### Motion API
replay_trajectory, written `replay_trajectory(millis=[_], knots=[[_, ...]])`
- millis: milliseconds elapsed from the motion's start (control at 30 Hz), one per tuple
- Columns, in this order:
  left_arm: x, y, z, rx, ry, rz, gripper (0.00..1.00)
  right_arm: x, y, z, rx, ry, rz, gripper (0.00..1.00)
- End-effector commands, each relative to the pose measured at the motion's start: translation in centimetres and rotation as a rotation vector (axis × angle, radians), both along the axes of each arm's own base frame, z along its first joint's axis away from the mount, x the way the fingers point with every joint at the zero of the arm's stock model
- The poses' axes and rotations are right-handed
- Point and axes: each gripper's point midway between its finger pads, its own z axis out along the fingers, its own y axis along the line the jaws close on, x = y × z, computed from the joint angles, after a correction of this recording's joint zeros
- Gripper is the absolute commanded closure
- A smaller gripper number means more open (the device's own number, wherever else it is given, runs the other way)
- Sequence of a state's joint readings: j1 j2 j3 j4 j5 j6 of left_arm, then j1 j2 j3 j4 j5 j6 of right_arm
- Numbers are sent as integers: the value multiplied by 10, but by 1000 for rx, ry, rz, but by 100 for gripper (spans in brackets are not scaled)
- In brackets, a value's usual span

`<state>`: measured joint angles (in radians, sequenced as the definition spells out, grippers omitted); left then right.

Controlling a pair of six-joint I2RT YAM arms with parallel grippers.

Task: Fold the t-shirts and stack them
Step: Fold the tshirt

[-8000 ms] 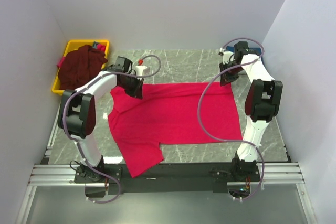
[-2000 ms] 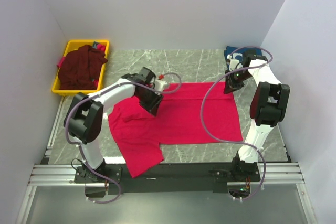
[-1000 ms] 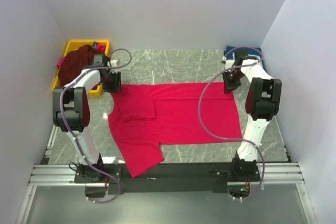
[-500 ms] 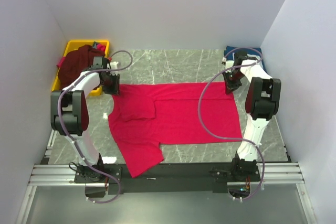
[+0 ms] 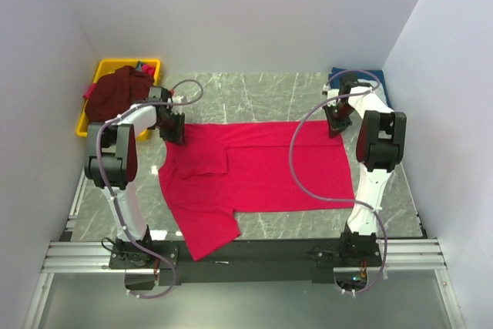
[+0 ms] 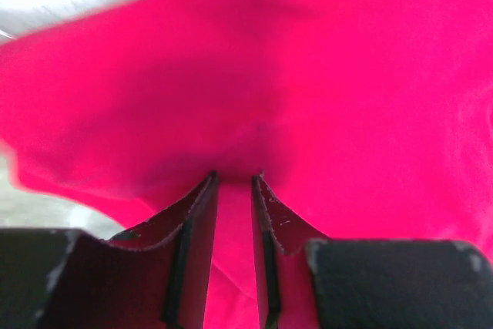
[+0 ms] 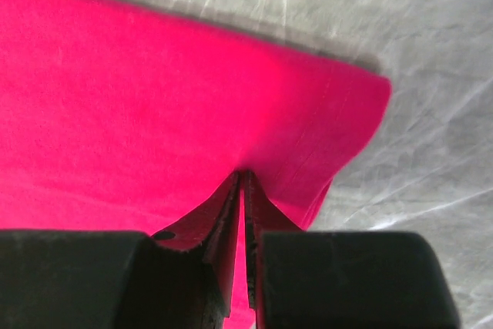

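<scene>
**Three tees, two arms on the red one**

Far left, one maroon t-shirt (image 5: 115,96) is heaped in a yellow bin (image 5: 123,62). One crimson t-shirt (image 5: 262,167) lies spread on the table (image 5: 254,94). One navy t-shirt (image 5: 337,76) sits far right. Both arms reach far: the left gripper (image 6: 233,179) is part open at the crimson shirt's far-left corner, the right gripper (image 7: 241,175) clamps its far-right corner.

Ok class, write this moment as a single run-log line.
left gripper part open at red t-shirt far-left corner | right gripper shut on far-right corner | maroon t-shirt in yellow bin
</scene>
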<state>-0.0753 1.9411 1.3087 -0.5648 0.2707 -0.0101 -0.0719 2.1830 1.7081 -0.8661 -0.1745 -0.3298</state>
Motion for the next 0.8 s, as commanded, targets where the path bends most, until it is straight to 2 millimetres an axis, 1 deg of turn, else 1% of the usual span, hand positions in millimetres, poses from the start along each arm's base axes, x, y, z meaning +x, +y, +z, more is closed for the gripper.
replay_trajectory(millis=[0, 33, 67, 100, 133, 167, 200, 233, 267, 300, 333, 367, 400, 433, 467, 500, 533, 567, 600, 633, 667, 700, 733, 767], knots=[[16, 13, -7, 37, -7, 1, 69, 17, -4, -5, -33, -27, -14, 87], [17, 17, -16, 47, 18, 6, 70, 22, -5, -4, -36, -37, -17, 86], [27, 20, -14, 49, 5, 12, 70, 26, -5, -4, -35, -45, -19, 86], [32, 24, -15, 55, 6, 15, 70, 30, -5, -3, -37, -53, -25, 86], [34, 31, -22, 58, 25, 22, 70, 39, -7, -1, -41, -71, -33, 85], [44, 31, -14, 47, 6, 19, 70, 44, -6, 2, -34, -81, -37, 85], [47, 30, -11, 41, 0, 2, 69, 45, -3, 2, -21, -69, -36, 84], [52, 30, -1, 32, -24, -12, 68, 55, -2, 14, -14, -102, -32, 83], [49, 22, 7, -9, -28, -42, 63, 58, 2, 20, 10, -113, -21, 82], [49, 18, 16, -21, -49, -80, 59, 56, 5, 28, 24, -112, -9, 78], [48, 13, 38, -45, -95, -111, 55, 58, 8, 47, 39, -147, 4, 75], [43, 11, 49, -61, -109, -135, 49, 56, 16, 58, 79, -164, 40, 71], [35, 6, 61, -85, -124, -182, 45, 48, 19, 70, 98, -164, 61, 65], [25, 3, 83, -96, -163, -214, 42, 36, 23, 93, 115, -193, 84, 62], [16, 0, 92, -110, -178, -250, 33, 26, 26, 105, 120, -211, 129, 59], [2, -3, 100, -124, -185, -309, 30, 14, 31, 114, 139, -215, 159, 57], [-15, -4, 113, -131, -207, -353, 28, -8, 32, 130, 134, -231, 186, 56], [-28, -8, 117, -143, -209, -399, 27, -20, 31, 135, 116, -242, 237, 56], [-42, -9, 119, -146, -224, -482, 27, -39, 31, 153, 100, -269, 270, 56], [-68, -10, 119, -158, -186, -521, 27, -63, 31, 139, 97, -217, 298, 56], [-82, -9, 117, -159, -170, -554, 27, -78, 28, 135, 73, -208, 347, 56], [-93, -7, 114, -149, -173, -608, 28, -95, 26, 144, 50, -231, 371, 57], [-115, -6, 110, -156, -135, -629, 28, -122, 23, 122, 34, -160, 396, 57], [-125, -5, 107, -155, -128, -649, 29, -134, 21, 117, 11, -154, 439, 57]])
